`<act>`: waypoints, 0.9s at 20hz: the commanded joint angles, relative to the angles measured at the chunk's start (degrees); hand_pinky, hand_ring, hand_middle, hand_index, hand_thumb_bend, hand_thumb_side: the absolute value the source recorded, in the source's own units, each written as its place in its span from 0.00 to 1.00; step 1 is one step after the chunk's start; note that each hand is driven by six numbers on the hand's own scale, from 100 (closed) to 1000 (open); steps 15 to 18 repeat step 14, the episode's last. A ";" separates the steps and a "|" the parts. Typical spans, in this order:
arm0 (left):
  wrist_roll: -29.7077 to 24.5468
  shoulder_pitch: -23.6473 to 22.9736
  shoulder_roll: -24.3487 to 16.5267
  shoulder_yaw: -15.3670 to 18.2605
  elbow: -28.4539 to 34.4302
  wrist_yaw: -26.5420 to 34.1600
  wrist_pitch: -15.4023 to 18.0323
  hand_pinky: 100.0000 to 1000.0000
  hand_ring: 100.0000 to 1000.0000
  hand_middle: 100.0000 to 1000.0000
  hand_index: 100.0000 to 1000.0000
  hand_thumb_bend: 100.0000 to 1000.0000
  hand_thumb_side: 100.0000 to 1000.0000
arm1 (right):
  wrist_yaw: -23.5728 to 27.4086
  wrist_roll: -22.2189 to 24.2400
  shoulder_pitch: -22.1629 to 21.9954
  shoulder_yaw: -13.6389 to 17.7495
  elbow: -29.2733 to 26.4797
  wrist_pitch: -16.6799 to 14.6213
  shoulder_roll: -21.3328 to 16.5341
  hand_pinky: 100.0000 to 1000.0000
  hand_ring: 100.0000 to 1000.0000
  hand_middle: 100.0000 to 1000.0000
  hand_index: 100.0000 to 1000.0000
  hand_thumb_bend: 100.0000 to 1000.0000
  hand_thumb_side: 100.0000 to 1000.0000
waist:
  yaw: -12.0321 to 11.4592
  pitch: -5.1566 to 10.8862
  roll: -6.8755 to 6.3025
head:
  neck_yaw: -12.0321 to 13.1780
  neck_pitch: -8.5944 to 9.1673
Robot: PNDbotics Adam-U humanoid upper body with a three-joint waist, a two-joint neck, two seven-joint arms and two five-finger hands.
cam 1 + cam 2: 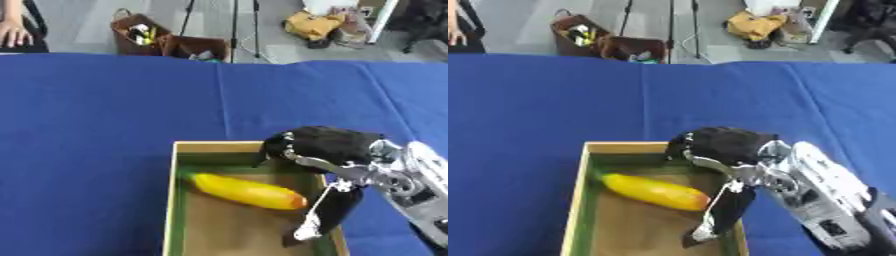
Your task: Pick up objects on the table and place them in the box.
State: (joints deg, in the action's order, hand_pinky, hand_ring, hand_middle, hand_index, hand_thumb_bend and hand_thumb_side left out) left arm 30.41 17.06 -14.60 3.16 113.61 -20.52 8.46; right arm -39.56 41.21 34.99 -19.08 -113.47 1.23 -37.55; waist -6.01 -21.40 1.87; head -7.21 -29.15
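Note:
A yellow banana-like fruit with an orange tip [245, 190] lies on the floor of the wooden box [171, 200] at the near middle of the blue table. My right hand [325, 145] hovers over the box's right side, coming in from the lower right. Its fingers are spread open and point left towards the fruit, holding nothing. One fingertip [306, 231] reaches near the box floor, just right of the fruit. The left hand shows in no view.
The blue tablecloth [105, 115] covers the table around the box. Beyond the far edge stand brown bags [166, 40] and tripod legs on the floor. A person's hand [12, 33] rests at the far left edge.

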 commanded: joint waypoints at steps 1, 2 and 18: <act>-0.04 0.09 -0.78 0.63 0.98 -0.17 -0.05 0.41 0.60 0.67 0.76 0.00 1.00 | 1.81 -3.02 1.29 2.25 -1.13 -0.51 -1.15 0.79 0.84 0.73 0.82 0.74 0.47 | 0.07 1.29 -0.25 | 0.33 -0.45; -0.06 0.02 -0.74 0.62 0.98 -0.15 -0.05 0.41 0.60 0.67 0.76 0.00 1.00 | 2.59 -4.97 1.77 3.25 -1.13 -0.62 -1.30 0.79 0.84 0.73 0.82 0.72 0.50 | 0.16 1.42 -0.37 | 0.63 -0.70; -0.16 0.03 -0.51 0.60 0.98 0.29 0.14 0.42 0.61 0.67 0.76 0.00 1.00 | 24.66 -38.82 -1.37 14.84 -1.13 0.24 -5.18 0.73 0.80 0.65 0.80 0.00 0.89 | 2.12 2.67 -2.04 | 6.36 -3.03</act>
